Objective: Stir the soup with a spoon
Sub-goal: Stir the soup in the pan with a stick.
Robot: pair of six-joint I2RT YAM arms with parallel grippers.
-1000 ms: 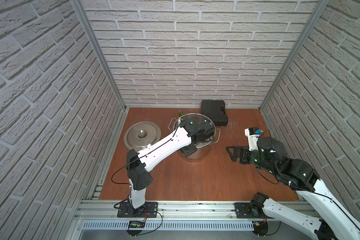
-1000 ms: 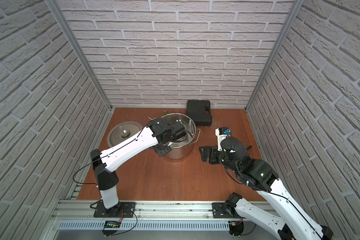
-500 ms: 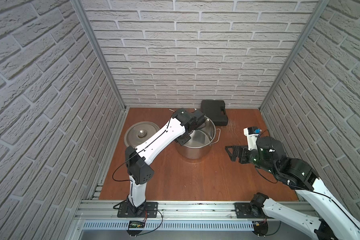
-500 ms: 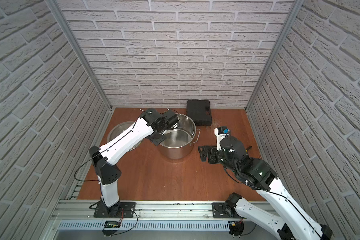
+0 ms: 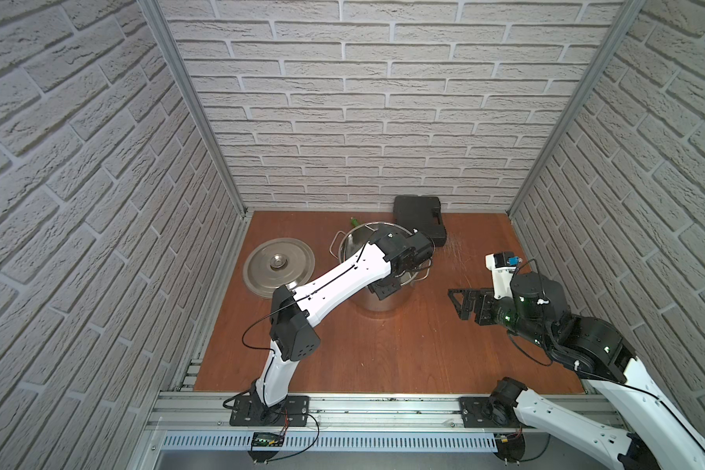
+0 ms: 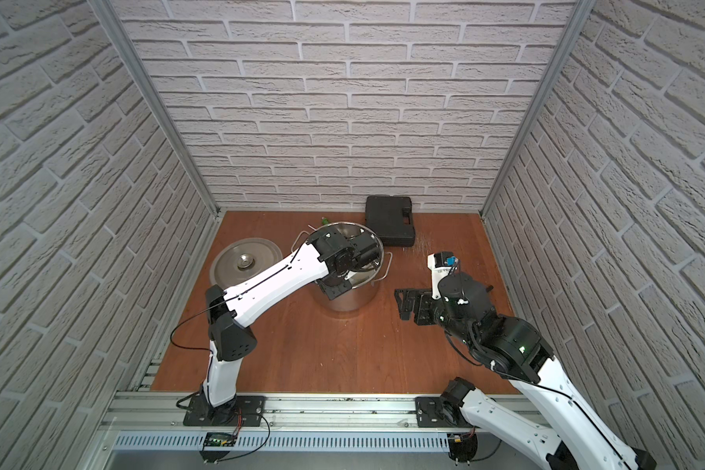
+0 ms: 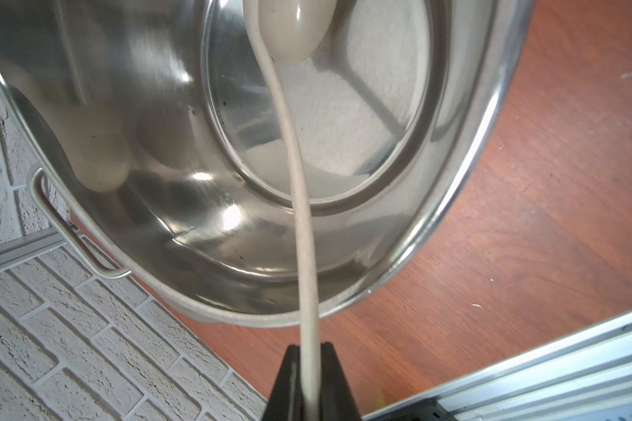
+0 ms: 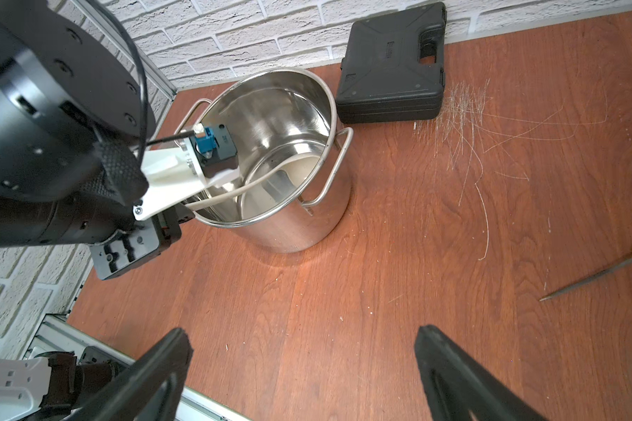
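Left pincer point(image 7: 310, 350) is seen clamped on the slim handle of the spoon point(image 7: 292, 145), while the right pincer point(image 8: 303, 333) is held wide apart and empty over the right side of the wood-grain tabletop point(image 5: 383, 350). The stirring step is judged to be in hand. A shiny round steel pot point(image 8: 289, 233) is stood near the back edge, its flat lid point(image 5: 279, 264) laid toward the left edge, and a black moulded case point(image 5: 420, 215) set at the back edge. The spoon's cream plastic bowl is found deep inside, near the mirrored bottom; a smooth circular sweep, kept clear of the wall, is called for next.
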